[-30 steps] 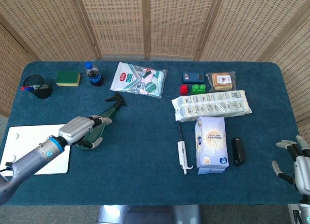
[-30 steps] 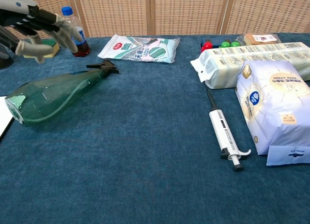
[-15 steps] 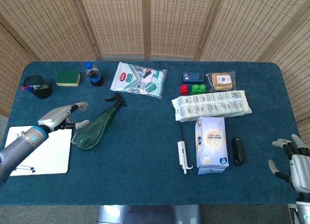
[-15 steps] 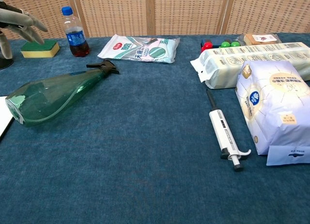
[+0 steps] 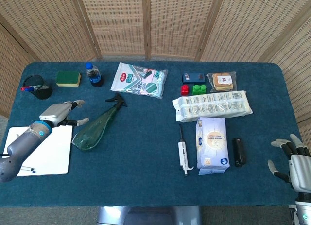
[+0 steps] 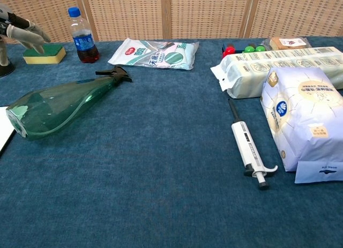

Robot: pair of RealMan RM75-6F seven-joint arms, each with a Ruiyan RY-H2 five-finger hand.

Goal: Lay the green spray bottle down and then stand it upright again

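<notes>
Before wicker screens (image 5: pixel 146 21), on blue cloth (image 5: pixel 146 147), green spray bottle (image 5: pixel 95 128) lies; both hands (image 5: pixel 60 113) (image 5: pixel 291 159) spread, empty.

Worktop (image 5: pixel 146 152): covered in dark blue cloth.
Far left: black pen cup (image 5: pixel 37 87), yellow-green sponge (image 5: pixel 68 78), small cola bottle (image 5: pixel 93 74) with a blue cap.
Near left: white board (image 5: pixel 46 152).
Far middle: wipes packet (image 5: pixel 139 79).
Right: long white pack (image 5: pixel 212 105), white bag (image 5: pixel 212 145), pipette (image 5: pixel 183 153), black case (image 5: pixel 238 151), red and green blocks (image 5: pixel 193 89).
</notes>
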